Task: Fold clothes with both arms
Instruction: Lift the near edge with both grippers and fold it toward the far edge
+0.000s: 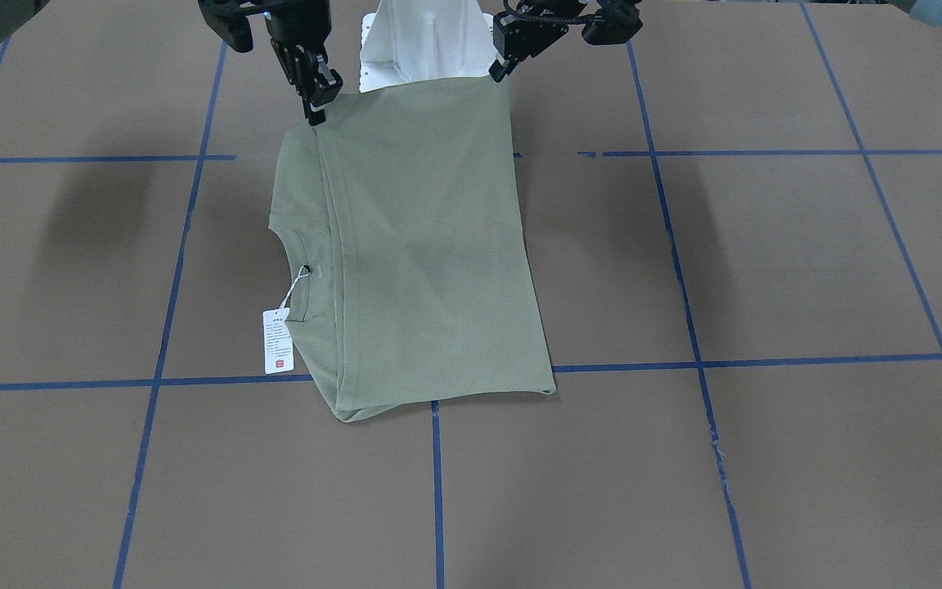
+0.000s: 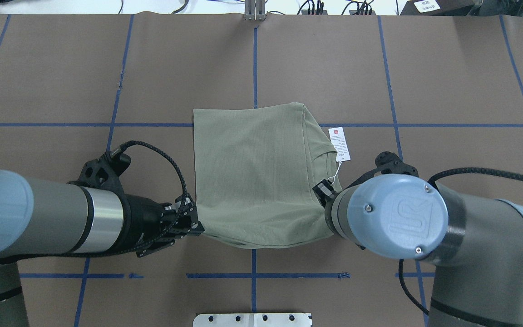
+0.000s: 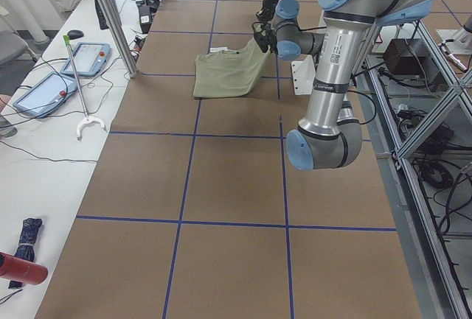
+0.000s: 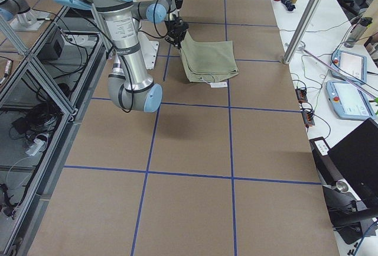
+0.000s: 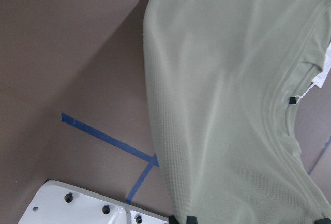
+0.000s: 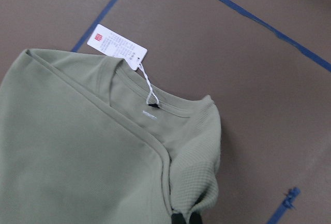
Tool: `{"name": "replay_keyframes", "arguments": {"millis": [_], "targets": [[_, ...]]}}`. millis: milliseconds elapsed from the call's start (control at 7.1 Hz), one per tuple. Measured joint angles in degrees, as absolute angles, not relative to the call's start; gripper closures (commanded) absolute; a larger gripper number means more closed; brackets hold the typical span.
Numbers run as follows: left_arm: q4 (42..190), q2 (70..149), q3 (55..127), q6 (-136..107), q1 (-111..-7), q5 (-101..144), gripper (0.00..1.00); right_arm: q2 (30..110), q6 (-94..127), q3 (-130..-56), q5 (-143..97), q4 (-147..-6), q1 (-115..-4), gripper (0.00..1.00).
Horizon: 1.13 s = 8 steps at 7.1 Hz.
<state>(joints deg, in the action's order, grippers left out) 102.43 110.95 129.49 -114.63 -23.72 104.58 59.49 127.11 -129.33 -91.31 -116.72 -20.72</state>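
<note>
The sage-green shirt [image 1: 422, 245] lies folded at the table's middle, with its neck and white hang tag [image 1: 279, 341] toward my right arm's side. Its edge nearest the robot is raised off the table. My left gripper [image 2: 198, 227] is shut on that edge's left corner. My right gripper [image 2: 323, 190] is shut on the right corner, by the shoulder. The far edge of the shirt [image 2: 252, 181] rests on the table. The left wrist view shows the cloth [image 5: 227, 105] hanging from the fingertips. The right wrist view shows the collar, the tag [image 6: 117, 47] and the pinched fold [image 6: 196, 182].
The white pedestal base [image 2: 252, 319] stands just behind the raised edge. Blue tape lines [image 2: 254, 59] grid the brown table. An upright metal pole [image 3: 114, 20] and a side bench with tablets [image 3: 90, 57] stand at the far side.
</note>
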Motion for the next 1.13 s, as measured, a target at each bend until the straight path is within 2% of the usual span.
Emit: {"name": "replay_keyframes", "arguments": {"millis": [564,1127], "targets": [[103.34,116.76,117.18,-104.14,-33.59,104.80,1.00,52.63,118.41,-108.88,-97.15,-99.82,-31.78,1.00],[117.67,119.37,99.10,-100.67,-37.44,104.18,1.00,48.33,111.67,-91.81,-100.21,-87.57,-35.16,1.00]]}}
